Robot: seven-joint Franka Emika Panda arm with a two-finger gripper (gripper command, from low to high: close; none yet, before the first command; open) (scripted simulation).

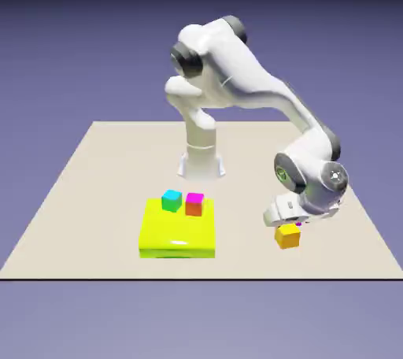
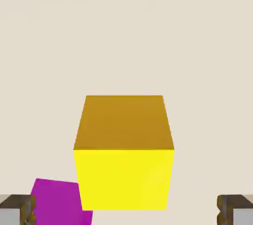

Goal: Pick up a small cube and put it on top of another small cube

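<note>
The small cube (image 1: 288,236), yellow on top with orange-yellow sides, lies on the table near the front at the exterior view's right. My gripper (image 1: 286,221) hangs just above it. In the hand view the small cube (image 2: 123,167) fills the lower middle, between the two grey fingertips (image 2: 17,210) but clear of both. The gripper (image 2: 126,212) is open and holds nothing. An all-magenta cube (image 2: 55,203) peeks out beside the yellow one, partly hidden by it. Another small cube with a magenta top and orange side (image 1: 194,204) sits on a large yellow block.
The large flat yellow block (image 1: 177,235) lies left of the gripper, toward the table's front. A cyan cube (image 1: 171,201) stands on it next to the magenta-topped one. The table's front edge (image 1: 197,277) runs close below the yellow cube.
</note>
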